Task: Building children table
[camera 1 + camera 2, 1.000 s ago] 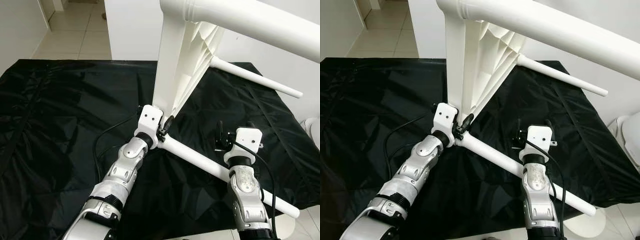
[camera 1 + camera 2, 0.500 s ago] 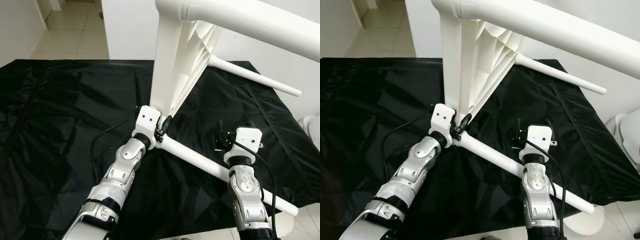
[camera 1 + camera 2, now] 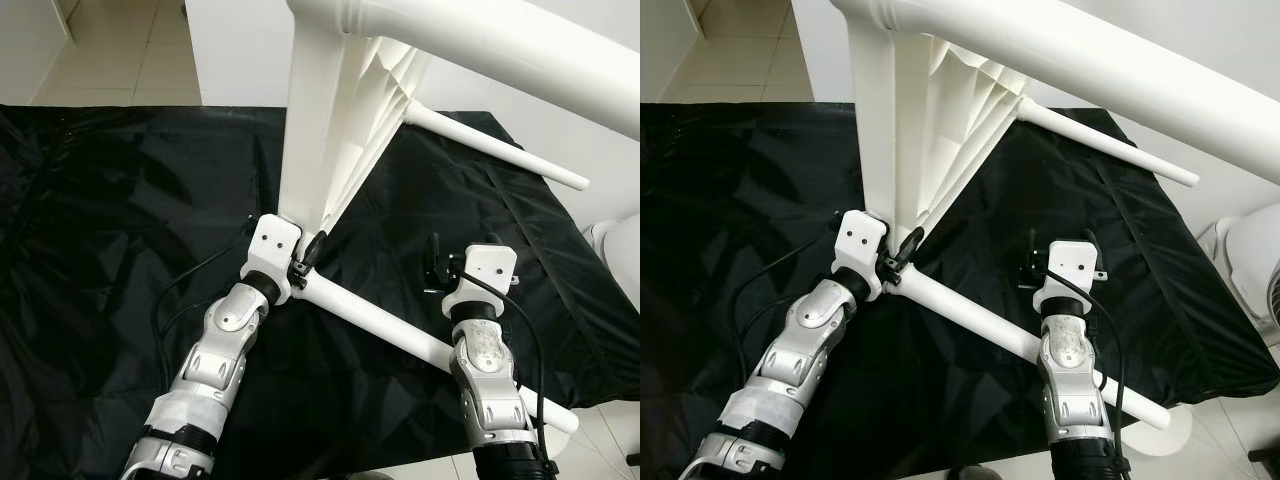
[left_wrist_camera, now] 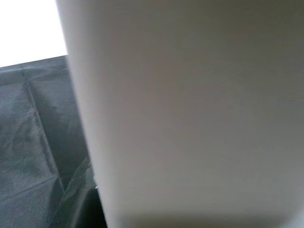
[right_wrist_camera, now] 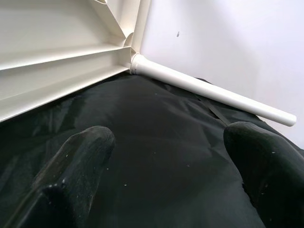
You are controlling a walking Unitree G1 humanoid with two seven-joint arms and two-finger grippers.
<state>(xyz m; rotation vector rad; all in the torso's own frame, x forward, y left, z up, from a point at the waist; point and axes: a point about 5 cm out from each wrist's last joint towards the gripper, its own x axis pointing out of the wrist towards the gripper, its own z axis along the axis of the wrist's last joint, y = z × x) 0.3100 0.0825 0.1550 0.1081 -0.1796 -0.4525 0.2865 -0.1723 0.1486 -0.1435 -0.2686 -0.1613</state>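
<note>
While the white children's table (image 3: pixel 340 130) stands tipped on its edge over a black sheet (image 3: pixel 120 220) spread on a work table, its ribbed underside faces the robot and its round legs jut outward — one leg (image 3: pixel 400 330) running low toward the robot's right, another leg (image 3: pixel 500 150) lying along the far side near the white wall (image 5: pixel 228 42). At the table's lower corner, where the near leg joins the top, sits the left gripper (image 3: pixel 305 262); whether its fingers are closed cannot be told, and the left wrist view is pressed close against a pale panel. Just beyond the near leg, the right gripper (image 5: pixel 166 166) hovers over the sheet, its black fingers (image 5: pixel 80 161) spread wide and holding nothing.
</note>
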